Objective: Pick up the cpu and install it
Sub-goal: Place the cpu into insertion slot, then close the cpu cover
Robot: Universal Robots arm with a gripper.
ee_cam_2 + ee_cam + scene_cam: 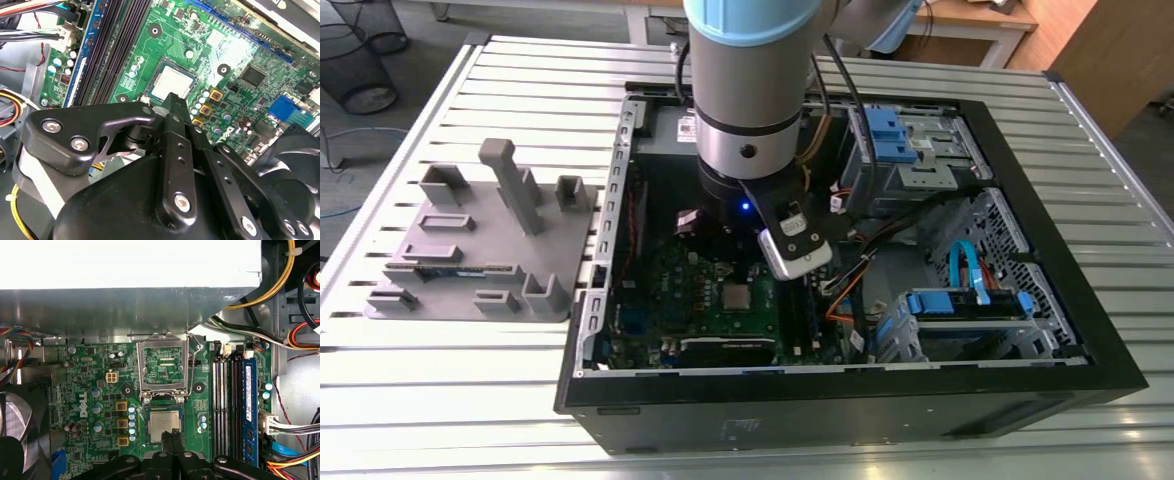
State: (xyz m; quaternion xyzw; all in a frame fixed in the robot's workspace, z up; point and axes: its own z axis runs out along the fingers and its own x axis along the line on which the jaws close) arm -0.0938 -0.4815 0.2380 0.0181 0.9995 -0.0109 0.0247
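The cpu [163, 423], a small square chip with a dull silvery top, lies flat in the socket of the green motherboard [100, 390]. The socket's metal frame [164, 367] is hinged up and open beside it. In both wrist views my gripper [173, 433] is shut, its two black fingers pressed together with nothing between them. Their tips hang just over one edge of the cpu [172, 81]. In the exterior view the arm [747, 120] reaches down into the open computer case, and the cpu [738, 296] shows below it.
The black computer case [1067, 370] lies open on a slatted metal table, with cables, blue drive bays [961, 305] and a fan [15, 425] inside. Memory slots [235, 410] run beside the socket. A grey block tray [480, 250] stands at the exterior view's left.
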